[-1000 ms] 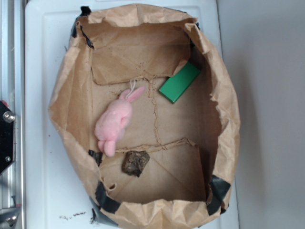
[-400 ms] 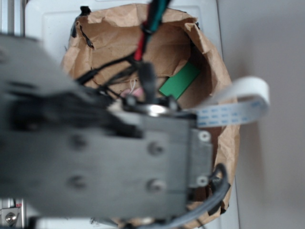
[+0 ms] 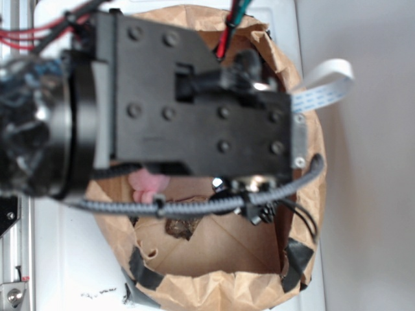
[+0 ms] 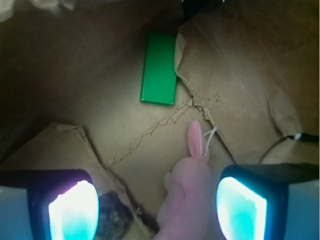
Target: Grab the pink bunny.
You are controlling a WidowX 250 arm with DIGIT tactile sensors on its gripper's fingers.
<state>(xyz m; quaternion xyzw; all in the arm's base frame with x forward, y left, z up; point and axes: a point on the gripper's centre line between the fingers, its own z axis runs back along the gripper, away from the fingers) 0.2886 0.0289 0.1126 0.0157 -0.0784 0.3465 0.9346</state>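
One soft, light bunny (image 4: 187, 200) lies between the wide-open, empty end effector (image 4: 159, 207) fingers, ears pointing ahead, likely squashing easily, so its plump body looks the best hold.

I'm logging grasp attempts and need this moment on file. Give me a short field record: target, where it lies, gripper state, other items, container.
target: pink bunny, lying on the bag floor, ears pointing toward the green block
gripper: open, one of the fingers on each side of the bunny, not closed on it
contact: cannot tell whether the fingers touch the plush
other items: green block lying flat, apart from the bunny; dark brown lump by one finger
container: brown paper bag, open at the top
exterior view: arm hides most of the bag; only the bunny's feet show
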